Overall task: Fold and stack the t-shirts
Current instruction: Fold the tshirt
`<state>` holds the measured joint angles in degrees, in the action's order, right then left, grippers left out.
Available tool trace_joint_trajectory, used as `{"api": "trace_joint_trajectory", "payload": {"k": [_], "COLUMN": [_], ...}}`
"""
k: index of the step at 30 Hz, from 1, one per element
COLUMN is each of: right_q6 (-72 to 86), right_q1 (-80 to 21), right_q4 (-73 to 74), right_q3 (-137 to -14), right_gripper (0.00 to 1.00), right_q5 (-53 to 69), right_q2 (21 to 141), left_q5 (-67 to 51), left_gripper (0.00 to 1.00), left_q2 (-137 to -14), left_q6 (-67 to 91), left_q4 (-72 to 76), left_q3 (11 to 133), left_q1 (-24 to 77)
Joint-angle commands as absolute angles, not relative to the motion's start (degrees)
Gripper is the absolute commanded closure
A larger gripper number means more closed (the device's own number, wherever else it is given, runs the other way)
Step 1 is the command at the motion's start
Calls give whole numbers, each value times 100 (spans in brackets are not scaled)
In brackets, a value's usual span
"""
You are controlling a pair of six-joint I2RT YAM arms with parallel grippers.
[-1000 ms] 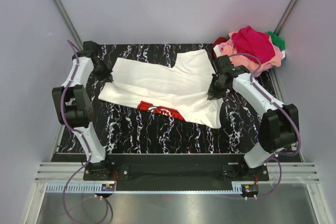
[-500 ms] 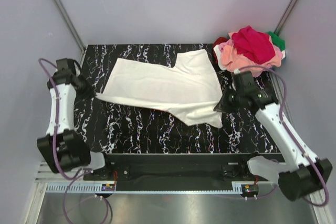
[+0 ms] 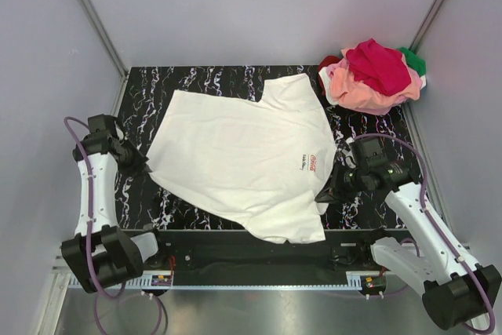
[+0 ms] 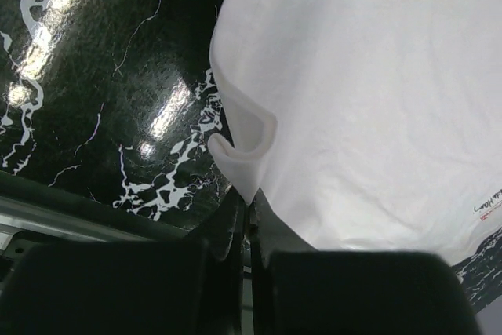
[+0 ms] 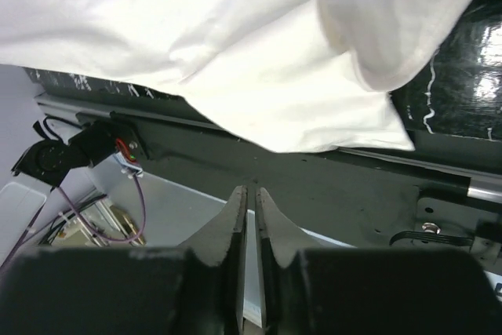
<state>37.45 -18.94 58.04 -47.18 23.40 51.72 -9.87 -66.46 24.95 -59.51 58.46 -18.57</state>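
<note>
Lying spread almost flat across the black marbled bench (image 3: 196, 76), the white t-shirt (image 3: 243, 154) covers most of the middle. One part of it reaches toward the far right, and its near part drapes past the bench's front edge. A small red label (image 3: 311, 161) shows on the cloth toward the right side.

The left tool (image 3: 146, 167) sits at the shirt's left edge. The left wrist view shows its fingers pressed together on a rolled fold of the white cloth, so it is pinching the shirt there. That fold rises from the fingertips and curls over itself before the cloth flattens out on the bench.

The right tool (image 3: 323, 195) is at the shirt's near right corner. In the right wrist view its fingers stand only a narrow slit apart with nothing between them. The cloth's edge hangs just beyond the tips, apart from them.

At the far right corner of the bench lies a loose pile (image 3: 375, 76) of other tees. A magenta tee (image 3: 376, 64) is on top of a pink tee (image 3: 357, 90). A dark red tee (image 3: 328, 63) peeks out on the left of the pile and a green tee (image 3: 414, 60) on the right. The pile is near the white t-shirt but not touching it.
</note>
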Motion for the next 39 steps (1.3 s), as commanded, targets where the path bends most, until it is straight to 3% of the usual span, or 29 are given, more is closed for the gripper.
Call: {"api": "trace_joint_trajectory", "payload": {"k": [1, 3, 5, 7, 8, 9, 12, 16, 22, 30, 32, 37, 39], "right_q6": [3850, 3797, 3692, 3464, 3463, 3472, 3734, 4594, 4800, 4333, 4315, 4421, 4395], "right_q1": [-1872, -1863, -1881, -1872, -1889, -1907, -2343, -3549, -4446, -4456, -4456, -4456, -4491], "right_q4": [5608, 5572, 5511, 5650, 5721, 5791, 5662, 5222, 4712, 3982, 3710, 3446, 3384], "right_q3": [-4799, -4816, -4816, -4721, -4615, -4501, -3948, -3516, -3699, -3815, -3762, -3735, -3753], "right_gripper": [89, 98, 97, 84, 74, 55, 32, 22, 24, 43, 44, 29, 30], "right_q5": [3041, 2778, 2742, 2760, 2542, 2383, 1952, 1206, 599, 237, 307, 237, 237], "right_q2": [5116, 5159, 5316, 5589, 5599, 5486, 5318, 5764, 6977, 7515, 7480, 7795, 8171], "left_q5": [-1204, -1099, -1325, -1459, -1476, -1442, -1293, -1432, -1345, -1292, -1266, -1239, -1239], "left_gripper": [99, 99, 100, 100, 100, 100, 100, 100, 100, 100, 100, 100, 100], "left_q2": [-6267, -6424, -6697, -6767, -6759, -6759, -6794, -6812, -6856, -6882, -6891, -6961, -6987], "left_q6": [2373, 2347, 2355, 2408, 2426, 2408, 2373, 2505, 2461, 2487, 2479, 2426, 2391], "left_q4": [-6065, -5915, -5784, -5687, -5617, -5581, -5459, -5160, -5142, -4940, -4904, -4913, -4957], "left_q3": [5898, 5854, 5827, 5748, 5687, 5669, 5546, 5283, 5326, 5221, 5203, 5273, 5343], "left_q1": [-1899, -1898, -1907, -1898, -1898, -1898, -1907, -1890, -1899, -1907, -1898, -1898, -1899]}}
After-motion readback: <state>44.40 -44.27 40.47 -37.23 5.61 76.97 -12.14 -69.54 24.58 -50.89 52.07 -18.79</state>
